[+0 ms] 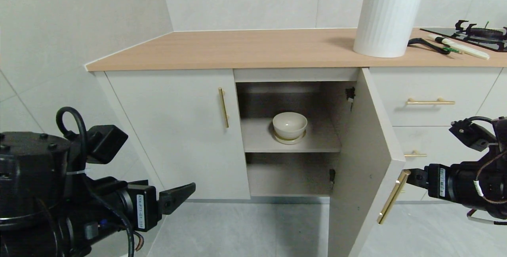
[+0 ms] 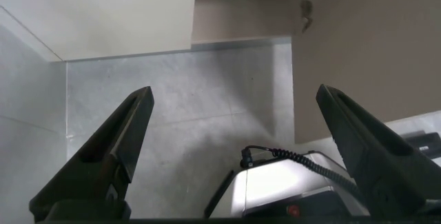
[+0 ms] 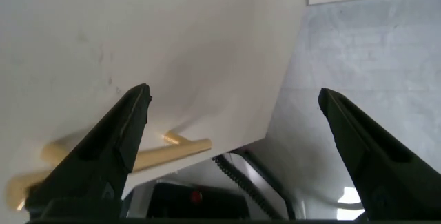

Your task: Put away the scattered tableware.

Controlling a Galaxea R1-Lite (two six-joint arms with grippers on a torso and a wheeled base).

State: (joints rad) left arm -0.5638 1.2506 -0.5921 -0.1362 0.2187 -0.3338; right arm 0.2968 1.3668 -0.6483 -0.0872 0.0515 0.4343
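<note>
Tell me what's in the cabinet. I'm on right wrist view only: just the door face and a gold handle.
Observer: A cream bowl sits on a small plate on the middle shelf, behind the open door.
Operator: Left arm?
Observer: The left gripper is low, in front of the closed left door, open and holding nothing.
Operator: Counter?
Observer: On the counter stands a white ribbed cylinder; beside it lie a black utensil and a cream-handled tool, next to the stove.
</note>
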